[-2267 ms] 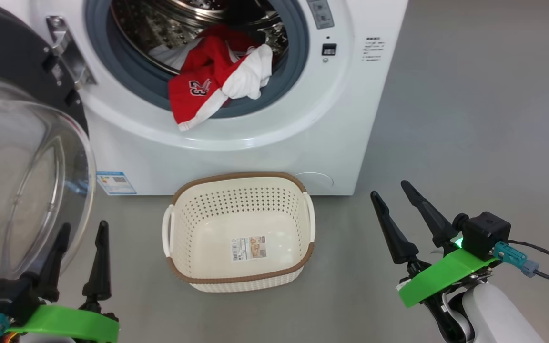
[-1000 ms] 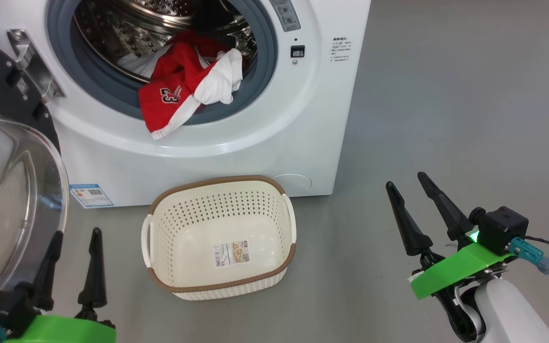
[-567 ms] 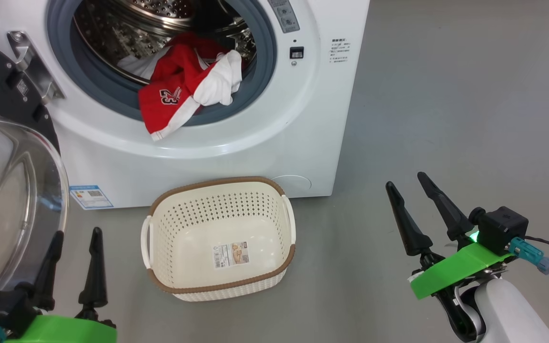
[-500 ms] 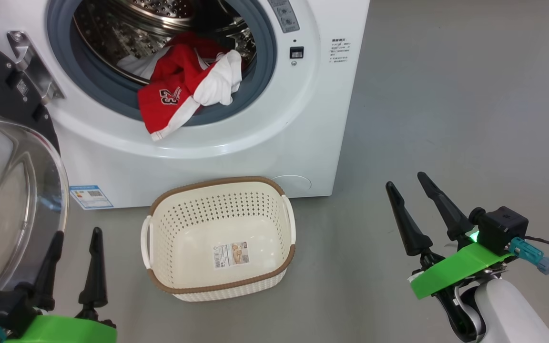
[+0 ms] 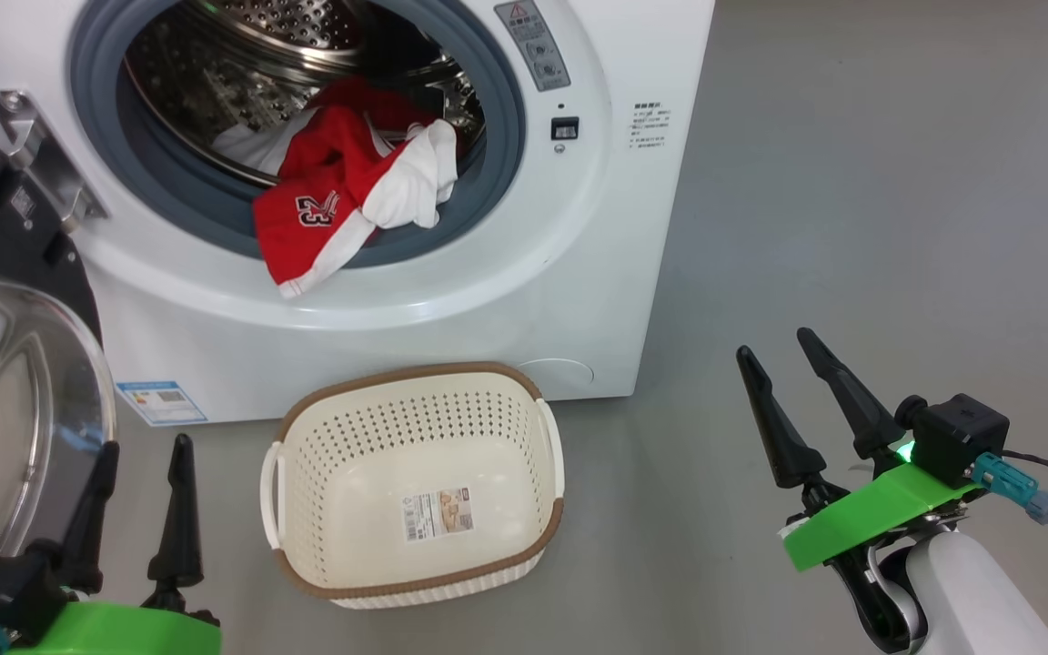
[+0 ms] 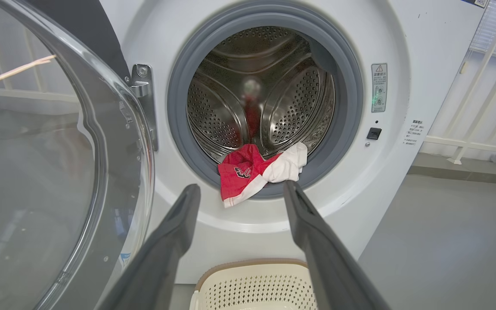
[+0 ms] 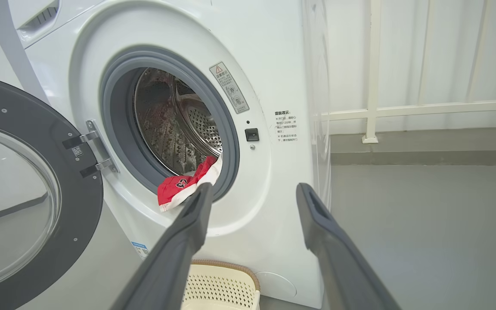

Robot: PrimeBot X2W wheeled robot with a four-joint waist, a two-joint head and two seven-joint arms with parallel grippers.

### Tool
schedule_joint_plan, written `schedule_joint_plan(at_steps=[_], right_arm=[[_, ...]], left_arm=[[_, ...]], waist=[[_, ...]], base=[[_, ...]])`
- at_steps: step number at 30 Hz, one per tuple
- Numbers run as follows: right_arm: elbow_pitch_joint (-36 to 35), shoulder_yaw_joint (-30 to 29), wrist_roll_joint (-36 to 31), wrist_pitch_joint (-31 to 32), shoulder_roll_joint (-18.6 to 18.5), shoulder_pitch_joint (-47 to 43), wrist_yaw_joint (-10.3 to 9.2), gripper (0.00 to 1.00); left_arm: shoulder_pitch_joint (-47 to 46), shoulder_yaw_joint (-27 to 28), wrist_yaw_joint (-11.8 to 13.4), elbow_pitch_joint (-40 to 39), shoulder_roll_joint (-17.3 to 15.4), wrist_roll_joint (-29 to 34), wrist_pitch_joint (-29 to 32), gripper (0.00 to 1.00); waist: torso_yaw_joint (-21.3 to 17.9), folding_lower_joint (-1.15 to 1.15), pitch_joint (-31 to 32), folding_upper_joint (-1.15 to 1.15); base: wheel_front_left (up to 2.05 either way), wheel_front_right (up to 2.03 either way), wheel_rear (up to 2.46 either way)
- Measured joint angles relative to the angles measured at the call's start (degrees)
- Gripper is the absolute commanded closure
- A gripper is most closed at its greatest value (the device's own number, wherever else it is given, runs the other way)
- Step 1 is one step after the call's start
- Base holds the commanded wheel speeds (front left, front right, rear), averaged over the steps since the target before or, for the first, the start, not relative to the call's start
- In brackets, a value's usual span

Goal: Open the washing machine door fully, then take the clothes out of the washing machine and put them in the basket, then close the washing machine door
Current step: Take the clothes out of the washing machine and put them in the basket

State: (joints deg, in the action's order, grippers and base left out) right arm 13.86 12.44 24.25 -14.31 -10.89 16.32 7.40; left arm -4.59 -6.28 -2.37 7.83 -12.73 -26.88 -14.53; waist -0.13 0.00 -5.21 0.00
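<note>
The white washing machine (image 5: 524, 291) stands ahead with its door (image 5: 5, 391) swung wide open to the left, glass bowl bulging toward me. The clothes (image 5: 342, 205), a red jersey numbered 23 and a white cloth piece, spill over the grey gasket at the drum's lower lip. The cream basket (image 5: 397, 377) sits on the floor in front of the machine with just a paper label inside. My left gripper (image 5: 146, 443) is open beside the door glass, left of the basket. My right gripper (image 5: 771, 342) is open over bare floor to the right. The left wrist view shows the clothes (image 6: 252, 170) between my open fingers (image 6: 175, 232).
Grey floor (image 5: 870, 182) stretches free to the right of the machine. A white railing (image 7: 403, 110) runs along the wall behind it. The open door (image 7: 28, 193) takes up the space on the left, close to my left arm.
The head camera has shifted, so machine and basket sit slightly lower and further left in the picture. Clothes, basket and door have not moved. Both grippers stay open.
</note>
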Motion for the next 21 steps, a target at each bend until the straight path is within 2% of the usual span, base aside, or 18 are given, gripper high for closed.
schedule_joint_plan(at_steps=[15, 21], right_arm=[[-0.10, 0.02, -0.09, 0.00, 0.00, 0.00, 0.00, 0.00], [-0.08, 0.10, -0.09, 0.00, -0.01, 0.01, 0.00, 0.00]], left_arm=[[-0.05, -0.07, -0.42, 0.32, -0.03, 0.01, 0.00, 0.00], [-0.08, -0.13, -0.41, 0.33, -0.03, 0.01, 0.00, 0.00]], waist=[[0.09, 0.00, -0.26, 0.00], [0.26, 0.00, -0.44, 0.00]], base=[[0.92, -0.92, 0.00], [0.31, -0.31, 0.00]])
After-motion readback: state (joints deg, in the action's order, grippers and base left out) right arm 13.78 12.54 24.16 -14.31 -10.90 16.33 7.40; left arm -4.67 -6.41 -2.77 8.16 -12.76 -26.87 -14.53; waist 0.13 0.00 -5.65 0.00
